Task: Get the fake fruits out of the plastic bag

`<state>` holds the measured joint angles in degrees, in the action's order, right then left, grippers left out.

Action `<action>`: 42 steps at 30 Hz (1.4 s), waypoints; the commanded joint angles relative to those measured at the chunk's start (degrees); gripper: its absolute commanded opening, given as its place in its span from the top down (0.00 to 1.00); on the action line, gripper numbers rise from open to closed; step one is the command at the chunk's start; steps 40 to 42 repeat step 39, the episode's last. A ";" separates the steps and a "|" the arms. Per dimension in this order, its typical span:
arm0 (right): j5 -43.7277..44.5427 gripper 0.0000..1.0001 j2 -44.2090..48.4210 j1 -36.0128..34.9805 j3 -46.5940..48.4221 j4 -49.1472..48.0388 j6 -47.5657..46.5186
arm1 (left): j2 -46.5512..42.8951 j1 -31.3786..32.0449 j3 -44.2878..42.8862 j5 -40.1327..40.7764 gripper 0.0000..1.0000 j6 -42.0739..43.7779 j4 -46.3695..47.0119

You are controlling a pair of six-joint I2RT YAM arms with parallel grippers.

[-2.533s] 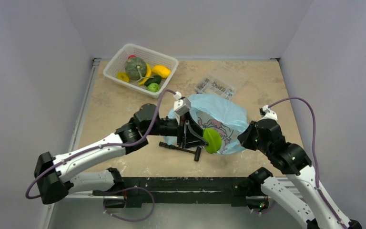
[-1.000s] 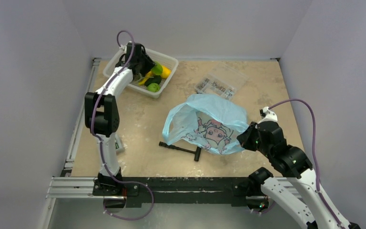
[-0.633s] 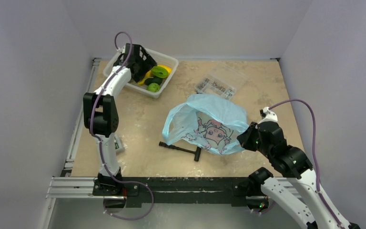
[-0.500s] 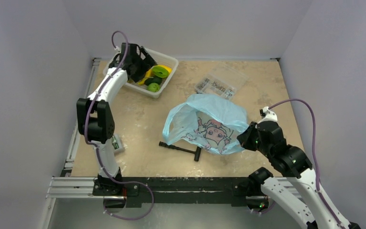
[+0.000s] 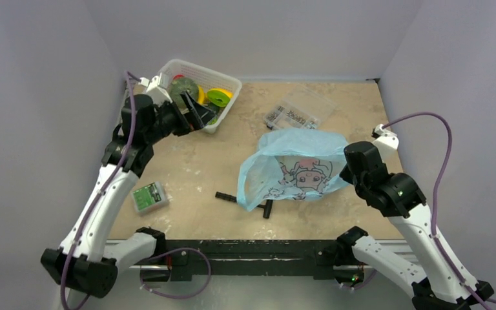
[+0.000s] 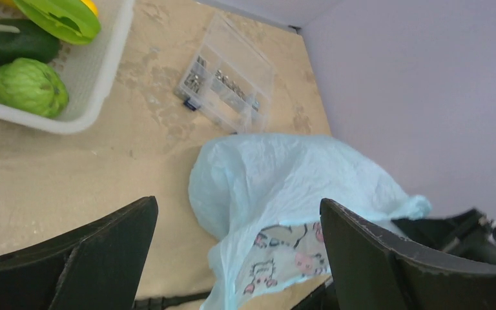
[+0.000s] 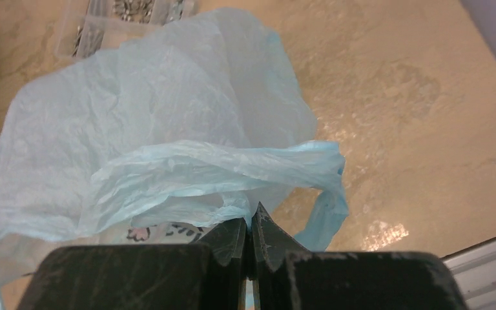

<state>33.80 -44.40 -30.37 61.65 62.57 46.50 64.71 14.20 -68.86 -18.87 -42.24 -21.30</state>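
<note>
Two things we'd flag on handling. First, the plastic bag (image 5: 297,161) is thin, crinkly film, about as light and floppy as it gets. It won't hold a shape and will slide or bunch at the slightest nudge, so we reckon a gathered bit of rim or a handle is the only sane place to pinch it. That's where the right claw (image 7: 252,226) is: fingers pressed together on a fold of the rim, holding that side up off the worktop (image 5: 187,168) at middle right, cartoon print facing us.

Second, the fake fruits (image 5: 186,90) look like hard, glossy plastic. We'd guess they're light and not fragile, but slick and rounded, so we'd squeeze across the widest part. The ones we can see sit in the white basket (image 5: 229,79) at the far left. We can't tell whether any are left in the bag, though it hangs pretty flat.

The left claw (image 6: 237,210) is spread wide with nothing in it, just this side of the basket and looking toward the bag.

A couple of seconds back, the left claw was at the bag mouth gripping a bright green fruit (image 5: 218,97). That one now lies in the basket and the arm has pulled away. The bag has been hoisted and dragged a bit right, so it now drapes over the middle of the black T-handle tool (image 5: 227,196).
</note>
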 commanded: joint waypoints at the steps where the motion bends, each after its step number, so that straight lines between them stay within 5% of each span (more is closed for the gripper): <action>1: 13.06 1.00 -1.55 0.15 6.99 6.74 2.64 | -10.15 4.25 3.64 0.02 0.04 8.83 -6.39; 4: 14.07 0.86 -3.08 0.17 9.91 10.54 2.57 | -17.08 6.30 5.35 0.35 0.03 10.11 -10.69; 7: 12.63 0.51 -1.93 0.14 11.01 12.46 0.93 | -24.00 6.46 6.96 -1.27 0.03 9.35 -13.26; 10: 6.69 0.28 -0.32 0.15 12.00 12.44 -1.51 | -28.18 6.39 6.97 -1.08 0.03 8.90 -15.46; 13: -0.68 0.16 0.71 0.16 13.53 12.32 -3.38 | -30.53 6.46 5.60 -2.12 0.03 8.88 -17.21; 23: -13.76 0.02 6.02 0.14 24.16 3.03 -10.43 | -34.37 6.46 -6.39 0.56 0.03 9.55 -21.09; 36: 4.95 0.01 3.18 0.14 34.35 -12.01 -20.24 | -32.55 6.45 -14.34 8.28 0.03 14.72 -21.70; 42: 6.78 0.01 1.95 0.16 34.96 -10.85 -21.08 | -31.27 6.49 -15.15 9.37 0.02 16.69 -22.24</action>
